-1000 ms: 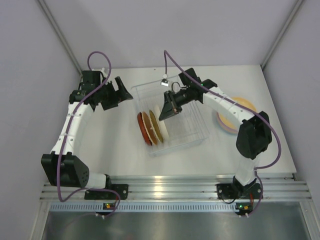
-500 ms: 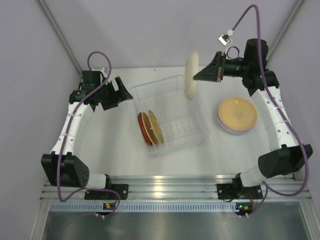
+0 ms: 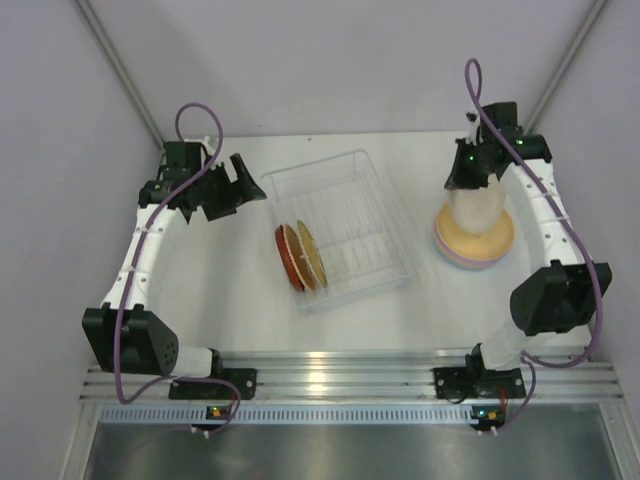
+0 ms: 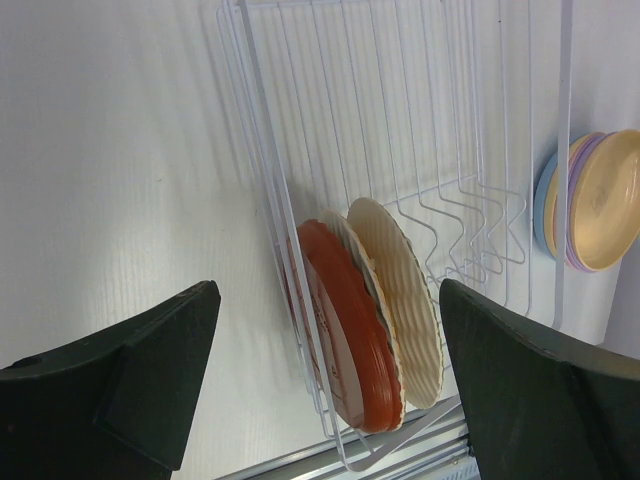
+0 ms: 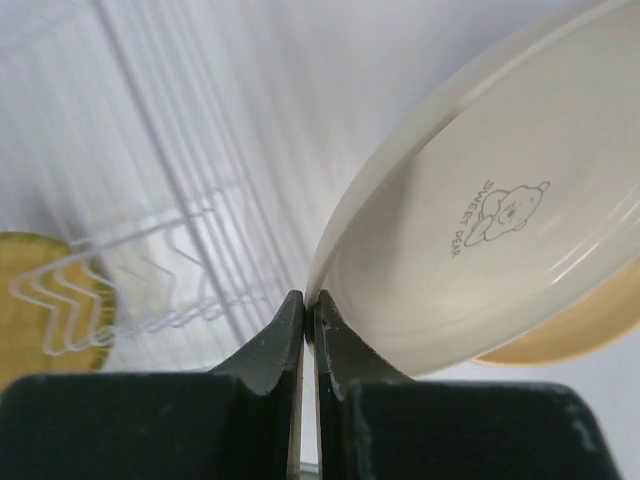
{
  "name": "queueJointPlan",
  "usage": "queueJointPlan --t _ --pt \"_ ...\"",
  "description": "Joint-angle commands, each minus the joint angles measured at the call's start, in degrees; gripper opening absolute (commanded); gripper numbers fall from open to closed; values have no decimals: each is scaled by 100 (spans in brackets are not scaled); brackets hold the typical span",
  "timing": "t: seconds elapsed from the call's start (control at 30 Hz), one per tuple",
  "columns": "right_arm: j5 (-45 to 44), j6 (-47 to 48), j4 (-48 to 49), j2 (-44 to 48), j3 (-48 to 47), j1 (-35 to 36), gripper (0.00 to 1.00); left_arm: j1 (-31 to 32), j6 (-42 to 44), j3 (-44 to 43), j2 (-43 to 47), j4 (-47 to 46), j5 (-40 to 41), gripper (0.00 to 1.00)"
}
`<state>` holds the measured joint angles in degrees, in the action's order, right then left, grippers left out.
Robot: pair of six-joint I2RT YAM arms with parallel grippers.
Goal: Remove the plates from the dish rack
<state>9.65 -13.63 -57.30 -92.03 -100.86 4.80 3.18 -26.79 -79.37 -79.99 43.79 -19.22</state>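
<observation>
The clear dish rack (image 3: 345, 205) sits mid-table, and three plates stand on edge at its near-left end: red (image 3: 285, 258), brown between, mustard (image 3: 311, 255). The left wrist view shows the same rack (image 4: 400, 120), the red plate (image 4: 350, 340) and a ribbed mustard one (image 4: 395, 295). My left gripper (image 3: 255, 185) (image 4: 328, 300) hangs open, left of the rack, holding nothing. My right gripper (image 3: 466, 182) (image 5: 308, 305) is shut on the rim of a cream plate (image 3: 476, 208) (image 5: 490, 230), held tilted just over the stack of plates (image 3: 478, 245) on the right.
The stack has an orange plate on top (image 5: 575, 335) and lavender, yellow and blue ones below; the left wrist view also shows the stack (image 4: 600, 200). Grey walls close in the table at the back and sides. An aluminium rail (image 3: 340, 375) runs along the near edge.
My right arm lifted the cream plate out of the rack, swung it up and to the right, then lowered it over the stack. The left arm has not moved.
</observation>
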Motion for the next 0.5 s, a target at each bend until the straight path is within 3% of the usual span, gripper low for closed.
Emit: queueJointPlan --t 0.0,0.17,0.3,0.4,0.47 --pt "-1165 246 -142 -8 443 -49 0 25 68 10 150 -81 -46 97" --pt "-1545 299 -150 -157 787 -40 0 25 77 -34 124 -55 -46 96" --pt "-820 396 -168 -61 682 56 48 25 68 -69 80 -46 -64 96" --pt "286 492 -27 123 506 328 61 25 51 -105 36 -46 -99 96" --pt "825 458 78 211 410 617 63 34 33 -113 18 -55 -99 96"
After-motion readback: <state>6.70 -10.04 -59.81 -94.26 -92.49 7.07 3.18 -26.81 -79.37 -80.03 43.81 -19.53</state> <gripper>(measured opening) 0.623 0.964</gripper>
